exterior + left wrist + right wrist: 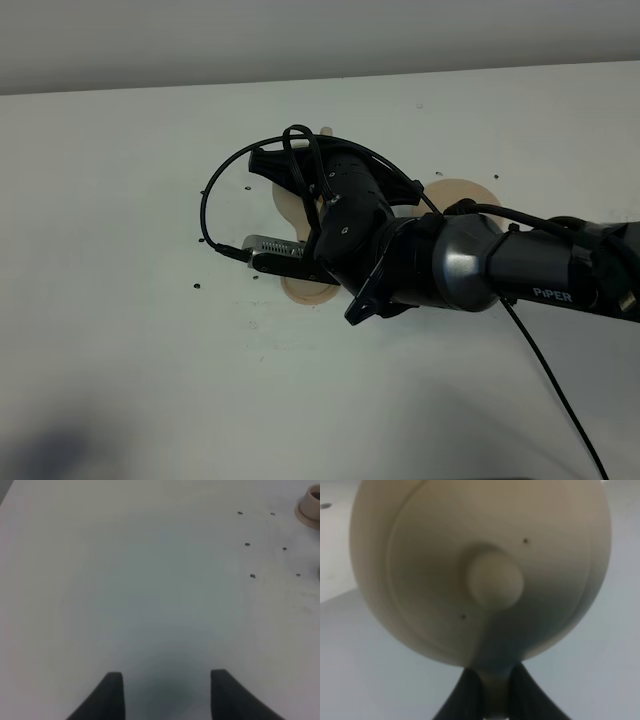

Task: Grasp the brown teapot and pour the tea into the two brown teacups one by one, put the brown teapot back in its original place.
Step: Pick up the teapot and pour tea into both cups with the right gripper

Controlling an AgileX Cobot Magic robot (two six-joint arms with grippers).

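Observation:
The brown teapot (475,570) fills the right wrist view, with its knobbed lid facing the camera. My right gripper (495,692) is shut on its straight handle. In the exterior high view the right arm (400,250) reaches across the middle and covers the pot and cups. Only tan slivers (288,198) and the rim of a small cup saucer (305,291) show beside it. The wide tan saucer plate (465,190) lies partly hidden behind the arm. One teacup on its saucer (311,506) shows in the left wrist view, far from my open, empty left gripper (165,690).
The white table (120,250) carries several small dark specks (247,544). The right arm's black cable (215,185) loops to the left of the wrist. The left arm does not show in the exterior high view.

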